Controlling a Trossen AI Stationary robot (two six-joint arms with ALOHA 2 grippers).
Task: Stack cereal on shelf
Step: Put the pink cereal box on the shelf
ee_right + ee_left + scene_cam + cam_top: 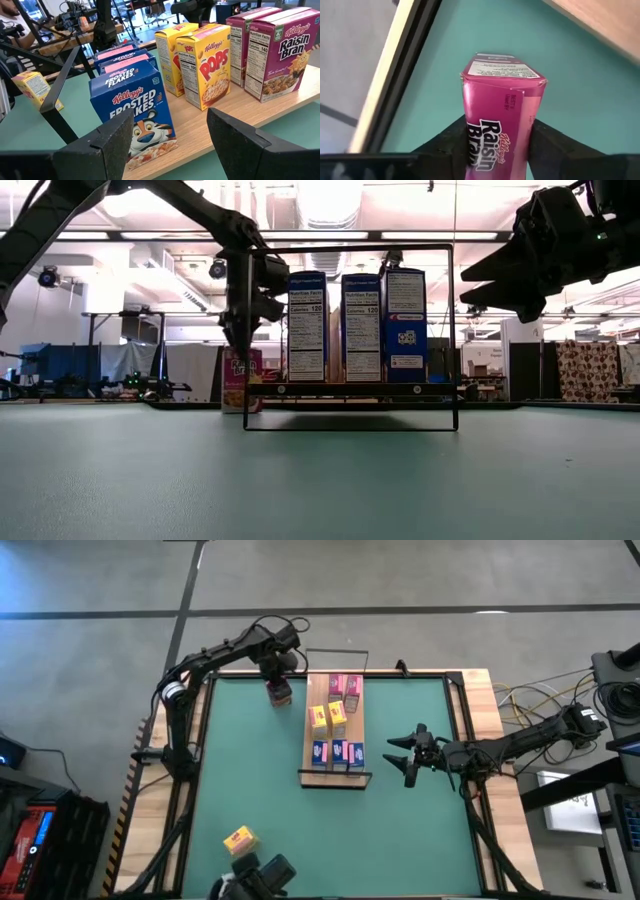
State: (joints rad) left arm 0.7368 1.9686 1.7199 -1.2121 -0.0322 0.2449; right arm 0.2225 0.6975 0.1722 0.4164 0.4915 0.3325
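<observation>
On green table [250,780], left end effector [279,692] clamps upright pink box [280,693]; right end effector [404,755] spread.

The green table [250,770] under my arms carries the light-wood shelf [335,777] up around twelve o'clock, a little right of centre, its long side running away from me. On that board stand three blue boxes [336,752] at the six o'clock end, two yellow boxes [328,719] in the middle, and two pink boxes [345,687] at the far end (all upright). One lone yellow box [239,838] lies directly on the table at about seven o'clock, well apart from the shelf.
</observation>
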